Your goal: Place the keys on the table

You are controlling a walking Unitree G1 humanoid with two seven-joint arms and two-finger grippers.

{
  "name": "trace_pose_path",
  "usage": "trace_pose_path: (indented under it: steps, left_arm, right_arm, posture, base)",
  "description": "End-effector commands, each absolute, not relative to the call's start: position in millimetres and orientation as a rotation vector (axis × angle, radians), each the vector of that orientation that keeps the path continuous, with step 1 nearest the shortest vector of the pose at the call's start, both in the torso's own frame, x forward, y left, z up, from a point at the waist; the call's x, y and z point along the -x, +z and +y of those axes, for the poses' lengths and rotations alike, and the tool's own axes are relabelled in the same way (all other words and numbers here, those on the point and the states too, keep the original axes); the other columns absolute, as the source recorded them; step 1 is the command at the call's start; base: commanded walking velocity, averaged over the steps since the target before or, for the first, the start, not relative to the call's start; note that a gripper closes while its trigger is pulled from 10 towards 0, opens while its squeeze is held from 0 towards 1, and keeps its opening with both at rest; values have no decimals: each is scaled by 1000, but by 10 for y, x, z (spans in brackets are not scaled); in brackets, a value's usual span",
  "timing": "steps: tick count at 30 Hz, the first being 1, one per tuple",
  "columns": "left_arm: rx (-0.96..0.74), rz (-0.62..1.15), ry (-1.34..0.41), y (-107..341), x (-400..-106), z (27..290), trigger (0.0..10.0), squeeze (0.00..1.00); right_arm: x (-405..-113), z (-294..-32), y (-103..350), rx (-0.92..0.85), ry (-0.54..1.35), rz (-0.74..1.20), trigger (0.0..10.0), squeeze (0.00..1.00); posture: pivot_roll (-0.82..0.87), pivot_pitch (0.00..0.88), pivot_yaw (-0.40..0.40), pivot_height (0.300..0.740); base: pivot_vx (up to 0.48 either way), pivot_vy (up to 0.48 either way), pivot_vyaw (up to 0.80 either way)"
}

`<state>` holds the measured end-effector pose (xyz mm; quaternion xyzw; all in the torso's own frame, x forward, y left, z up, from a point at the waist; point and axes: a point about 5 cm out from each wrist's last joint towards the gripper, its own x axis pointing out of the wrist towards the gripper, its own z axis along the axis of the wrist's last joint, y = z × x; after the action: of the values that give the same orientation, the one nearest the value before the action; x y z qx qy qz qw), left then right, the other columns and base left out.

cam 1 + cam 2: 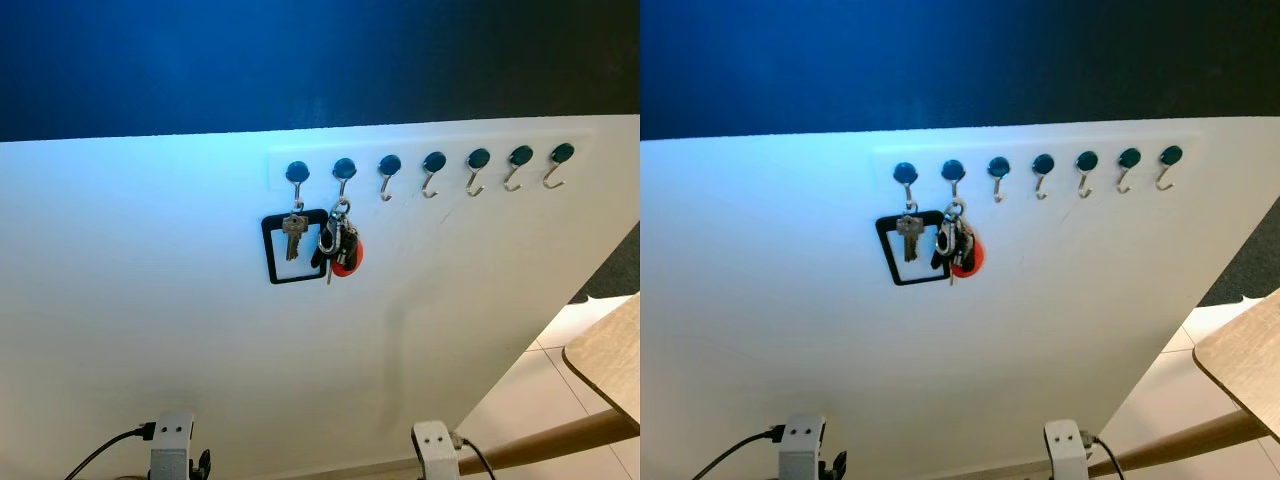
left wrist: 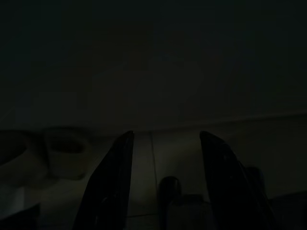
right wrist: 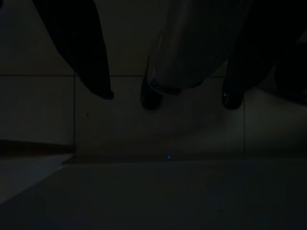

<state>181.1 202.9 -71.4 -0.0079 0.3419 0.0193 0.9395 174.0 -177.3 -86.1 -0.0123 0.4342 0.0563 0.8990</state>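
Note:
Two sets of keys hang on a row of blue-capped hooks (image 1: 433,165) on a white wall panel. A silver key on a black rectangular frame tag (image 1: 293,243) hangs from the first hook at the left. A bunch of keys with a red tag (image 1: 341,245) hangs from the second hook. The corner of a light wooden table (image 1: 612,356) is at the lower right. Both arms hang low: left arm (image 1: 172,447), right arm (image 1: 436,450). In the dark wrist views, my left gripper (image 2: 166,135) and right gripper (image 3: 168,98) are open over the tiled floor, holding nothing.
Several empty hooks run to the right of the keys. The wall above the white panel is dark blue. A wooden table leg (image 1: 560,438) slants across pale floor tiles (image 1: 520,400) at the lower right. Pale round shapes (image 2: 64,155) sit on the floor in the left wrist view.

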Motion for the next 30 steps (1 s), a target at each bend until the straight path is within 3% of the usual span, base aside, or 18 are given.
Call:
trace_pose_path:
  steps: [1,19,30]
  left_arm:
    - [24,701,58,-722,-1780,2067,10000,0]
    - [-9,709,41,-714,-1815,2072,10000,0]
    - [0,720,64,-723,-1810,2092,10000,0]
  right_arm:
    - [-1680,-1753,-892,37,129,923,10000,0]
    - [-1737,-1685,-854,29,190,869,10000,0]
    - [-1784,-1636,-832,63,242,852,10000,0]
  posture:
    - [52,41,2,740]
    - [42,37,9,740]
    - [46,47,-1,740]
  base:
    - [0,0,0]
    - [0,14,0]
    - [0,0,800]
